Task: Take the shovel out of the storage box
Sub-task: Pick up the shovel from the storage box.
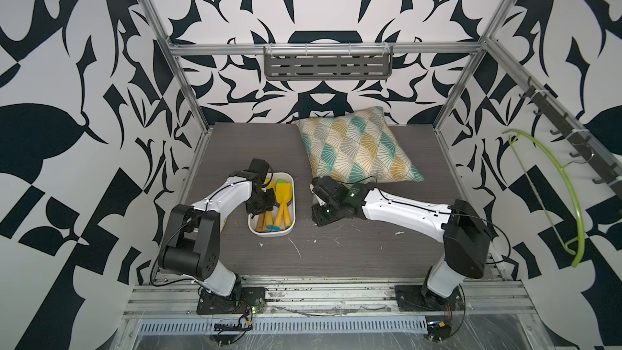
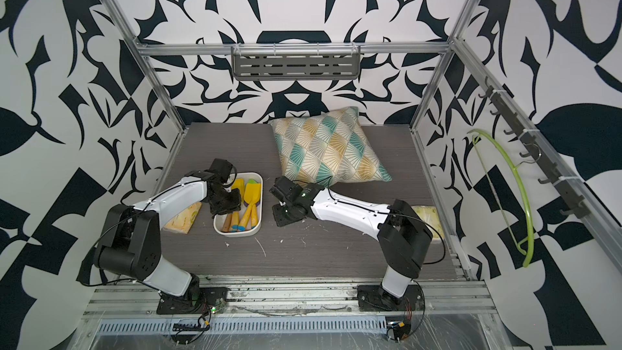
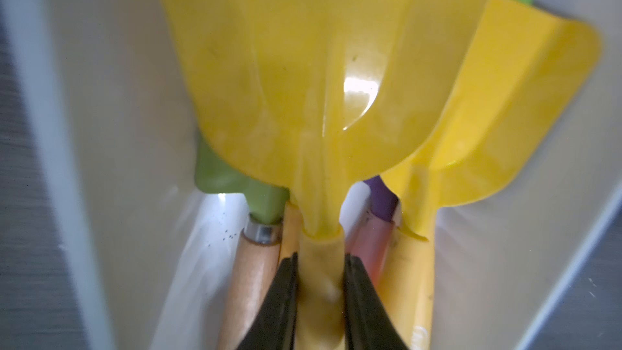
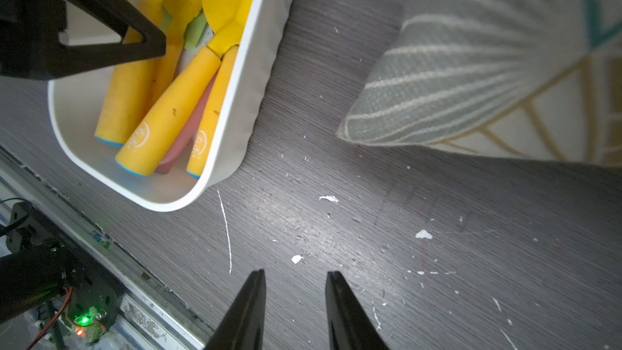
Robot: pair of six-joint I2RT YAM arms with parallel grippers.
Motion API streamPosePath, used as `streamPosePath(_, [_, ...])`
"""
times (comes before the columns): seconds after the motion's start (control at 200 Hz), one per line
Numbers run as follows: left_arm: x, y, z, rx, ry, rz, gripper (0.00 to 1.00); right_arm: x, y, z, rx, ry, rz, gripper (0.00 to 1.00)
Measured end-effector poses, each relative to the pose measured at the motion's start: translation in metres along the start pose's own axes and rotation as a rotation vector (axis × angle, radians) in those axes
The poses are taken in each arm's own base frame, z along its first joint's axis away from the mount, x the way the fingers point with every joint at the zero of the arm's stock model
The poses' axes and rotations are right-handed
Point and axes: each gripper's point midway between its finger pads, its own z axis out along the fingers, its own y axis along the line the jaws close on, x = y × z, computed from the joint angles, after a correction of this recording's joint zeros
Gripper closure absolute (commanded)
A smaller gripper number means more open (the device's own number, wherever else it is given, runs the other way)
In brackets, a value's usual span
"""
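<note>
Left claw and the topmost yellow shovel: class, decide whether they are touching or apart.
Touching. The left wrist view shows the left claw shut on the shovel at its handle, both fingers pressed against it with no gap.

Overhead stereo, close wrists, common box (image 1: 271, 233)

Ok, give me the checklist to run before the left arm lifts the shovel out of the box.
1. Left gripper shut on the yellow shovel, on its handle next to the blade: ok.
2. Fingers on both sides of the handle: ok.
3. Shovel free of neighbours: not ok; its blade overlaps the second yellow shovel and the green tool.
4. Right gripper out of the way: ok, open over bare table beside the storage box.
5. Box steadied: not ok, nothing holds it.
6. Blade tip clear of the box wall: cannot tell, out of view.
</note>
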Motion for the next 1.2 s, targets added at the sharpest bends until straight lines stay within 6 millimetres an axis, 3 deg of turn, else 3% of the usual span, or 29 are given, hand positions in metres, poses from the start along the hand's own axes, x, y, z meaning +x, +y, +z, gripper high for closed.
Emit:
streamPosePath(0.13, [-0.026, -0.020, -0.033, 0.068, -0.100, 0.017, 1.00, -0.015, 0.001, -0.024, -0.032, -0.065, -0.024, 0.55])
streamPosePath(0.285, [-0.039, -0.055, -0.076, 0.261, -0.205, 0.049, 1.00, -0.041, -0.007, -0.054, -0.181, -0.158, 0.033, 0.39])
streamPosePath(0.44, [-0.047, -0.105, -0.130, 0.578, -0.320, 0.080, 1.00, -0.060, -0.023, -0.077, -0.379, -0.223, 0.127, 0.38])
streamPosePath(0.565, [-0.043, -0.138, -0.165, 0.845, -0.370, 0.098, 1.00, -0.069, -0.018, -0.090, -0.564, -0.248, 0.166, 0.38])
streamPosePath(0.68, [-0.035, -0.157, -0.176, 0.986, -0.352, 0.114, 1.00, -0.078, 0.005, -0.104, -0.727, -0.248, 0.149, 0.38])
streamPosePath(0.84, [-0.023, -0.169, -0.186, 1.086, -0.336, 0.142, 1.00, -0.089, 0.026, -0.120, -0.877, -0.259, 0.112, 0.37])
streamPosePath(1.05, [-0.015, -0.174, -0.194, 1.174, -0.340, 0.137, 1.00, -0.102, 0.045, -0.121, -0.965, -0.236, 0.082, 0.38])
streamPosePath(1.2, [-0.012, -0.178, -0.200, 1.205, -0.345, 0.145, 1.00, -0.105, 0.060, -0.118, -1.004, -0.204, 0.065, 0.49])
